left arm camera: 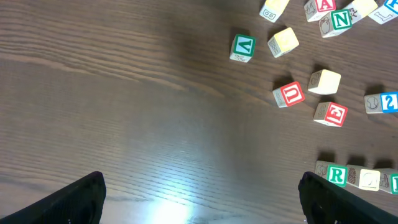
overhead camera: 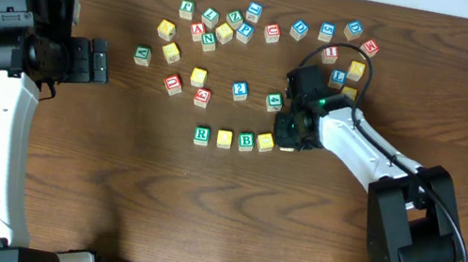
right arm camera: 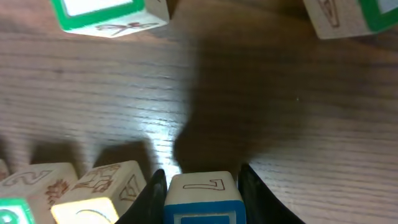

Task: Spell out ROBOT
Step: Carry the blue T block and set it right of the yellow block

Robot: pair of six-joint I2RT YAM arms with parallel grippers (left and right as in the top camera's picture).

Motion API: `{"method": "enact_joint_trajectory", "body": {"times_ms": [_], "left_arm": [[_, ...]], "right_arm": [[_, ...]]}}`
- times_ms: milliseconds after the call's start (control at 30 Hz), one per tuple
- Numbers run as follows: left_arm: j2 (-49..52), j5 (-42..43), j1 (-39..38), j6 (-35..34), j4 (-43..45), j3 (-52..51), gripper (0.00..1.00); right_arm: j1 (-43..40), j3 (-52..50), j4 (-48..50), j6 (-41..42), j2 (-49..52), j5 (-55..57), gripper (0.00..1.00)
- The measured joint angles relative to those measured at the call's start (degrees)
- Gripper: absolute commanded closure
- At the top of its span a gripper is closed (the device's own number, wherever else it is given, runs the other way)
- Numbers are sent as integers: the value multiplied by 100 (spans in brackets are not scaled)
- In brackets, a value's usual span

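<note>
A row of blocks lies at mid-table: a green R block [overhead camera: 202,134], a yellow block [overhead camera: 224,138], a green B block [overhead camera: 246,141] and a second yellow block [overhead camera: 265,142]. My right gripper [overhead camera: 289,140] is at the row's right end, shut on a blue-framed block [right arm camera: 202,198]. It holds that block right beside the last yellow block [right arm camera: 93,199]; I cannot tell whether the block rests on the table. My left gripper [overhead camera: 98,61] is open and empty over bare wood at the left. In its wrist view the R block [left arm camera: 336,175] lies by the right finger.
Several loose letter blocks are scattered behind the row, from a green block [overhead camera: 142,55] on the left to a red one [overhead camera: 369,47] at the back right. A blue 2 block [overhead camera: 240,90] and a green block [overhead camera: 274,101] lie just behind the row.
</note>
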Motion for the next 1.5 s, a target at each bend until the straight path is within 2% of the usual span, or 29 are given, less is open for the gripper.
{"method": "enact_joint_trajectory", "body": {"times_ms": [100,200,367,767,1033,1267,1500], "left_arm": [[0,0,-2,-2,0,0,2],[0,0,-2,-2,-2,0,2],[0,0,-2,-2,0,0,2],[0,0,-2,-2,0,0,2],[0,0,-2,-2,0,0,2],[0,0,-2,-2,-2,0,2],[0,0,-2,-2,-2,0,2]], "right_arm": [[22,-63,109,31,2,0,84],[48,-66,149,39,2,0,73],[59,-66,122,59,2,0,65],[59,-46,-72,81,2,-59,63],[4,404,-933,81,-260,-83,63],[-254,516,-1676,92,-708,-55,81],[-286,103,-1556,85,-702,-33,93]]}}
